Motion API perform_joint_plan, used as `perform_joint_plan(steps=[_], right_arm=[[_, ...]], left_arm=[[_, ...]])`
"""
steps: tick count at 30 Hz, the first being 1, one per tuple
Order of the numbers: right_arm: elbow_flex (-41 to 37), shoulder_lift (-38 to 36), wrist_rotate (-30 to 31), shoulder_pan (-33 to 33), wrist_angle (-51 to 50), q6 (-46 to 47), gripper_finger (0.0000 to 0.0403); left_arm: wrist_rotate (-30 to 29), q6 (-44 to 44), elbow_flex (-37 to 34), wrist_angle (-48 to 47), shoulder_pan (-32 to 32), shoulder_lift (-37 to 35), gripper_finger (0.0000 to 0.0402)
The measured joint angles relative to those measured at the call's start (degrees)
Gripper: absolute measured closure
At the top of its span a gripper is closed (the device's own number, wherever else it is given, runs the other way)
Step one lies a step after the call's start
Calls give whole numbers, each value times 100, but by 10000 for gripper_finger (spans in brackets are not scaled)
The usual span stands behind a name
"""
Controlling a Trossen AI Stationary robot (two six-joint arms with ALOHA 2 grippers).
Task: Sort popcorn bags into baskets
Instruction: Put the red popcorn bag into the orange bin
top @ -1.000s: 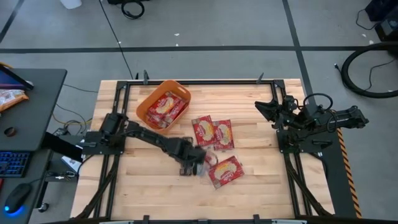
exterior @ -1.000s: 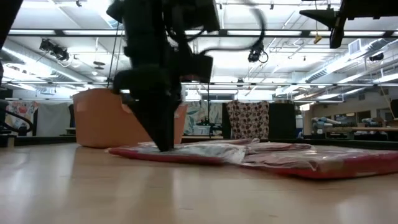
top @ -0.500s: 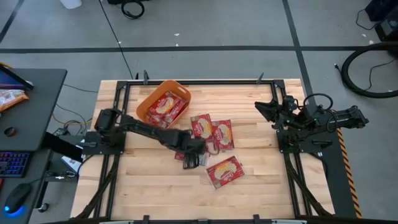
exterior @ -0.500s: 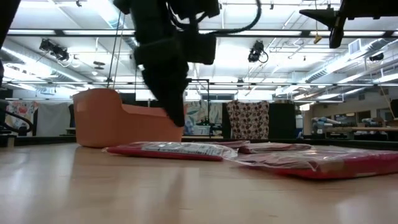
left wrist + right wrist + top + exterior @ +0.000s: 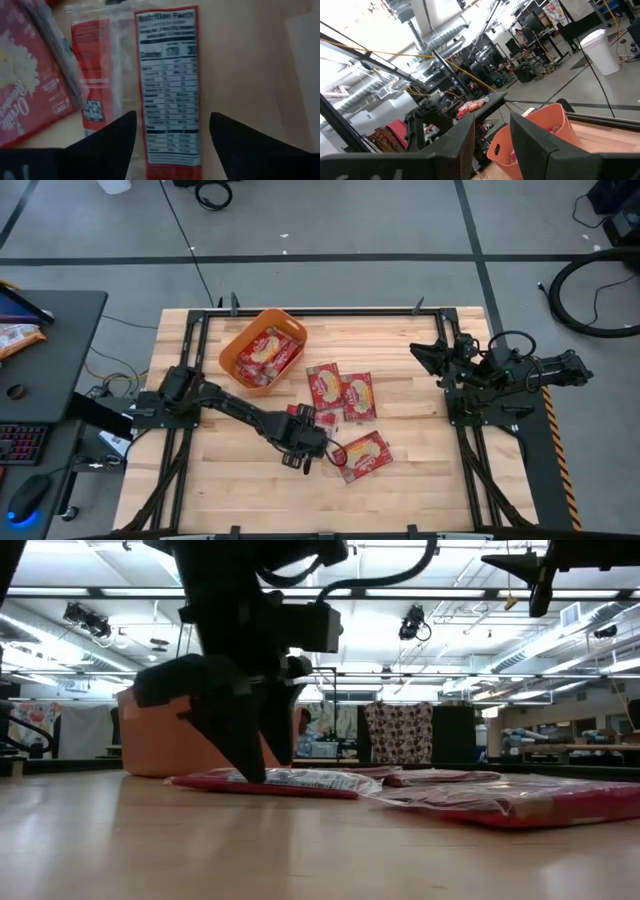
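Note:
The orange basket (image 5: 230,352) (image 5: 165,730) stands at the far left of the table and holds several red popcorn bags (image 5: 266,350). Two bags (image 5: 342,392) lie flat mid-table, and another (image 5: 363,455) lies nearer. One packet (image 5: 167,75) (image 5: 300,780) lies flat with its nutrition panel up, under my left gripper (image 5: 172,117) (image 5: 303,452) (image 5: 245,765). That gripper is open and points down, one finger on each side of the panel's near end. My right gripper (image 5: 425,352) (image 5: 492,140) is open and waits at the table's right side. My left gripper is lowered from above onto the near end of the face-down packet (image 5: 167,150), its open fingers (image 5: 112,140) spread across the packet's width. Whether the fingertips touch the wrapper, I cannot tell. The packet lies flat on the table.
A face-up bag (image 5: 25,85) lies close beside the packet under my left gripper. Bare wood stretches along the near edge (image 5: 240,500) and between the bags and my right arm (image 5: 410,420). A black frame (image 5: 330,311) runs round the table.
My left gripper was down at the packet, then rose and drew toward the far edge, and has come back down over the packet. Between the first two moments the packet slid a little toward the table's left. It has lain still since.

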Motion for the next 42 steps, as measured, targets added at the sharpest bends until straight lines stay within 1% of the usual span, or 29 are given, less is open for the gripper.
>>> perform_joint_plan(steps=[3,5,7,9,12,19,21,29,36,39,42], right_arm=[[0,15,2,0,12,-5,273],[0,19,0,0,7,-4,273],[-1,19,2,0,3,-3,273],[0,19,0,0,11,-1,273],[1,19,1,0,11,3,273],[1,19,0,0,13,12,273],[0,19,0,0,13,12,273],[0,19,0,0,13,2,273],[-1,19,0,0,16,-100,273],[-1,19,0,0,16,-146,273],[0,19,0,0,16,-158,273]], left_arm=[[62,28,7,-39,7,93,141],[-8,93,10,-103,5,169,144],[-103,129,15,-176,-1,178,152],[-190,145,26,-191,1,228,169],[-324,143,22,-248,11,242,214],[-342,104,4,-374,82,180,360],[-342,101,2,-478,84,89,389],[-252,-228,121,-1018,314,-522,397],[-191,-561,671,-1463,838,-1337,399],[-381,-725,993,-1843,1192,-1561,399],[-619,-968,1322,-2441,1592,-1640,400]])
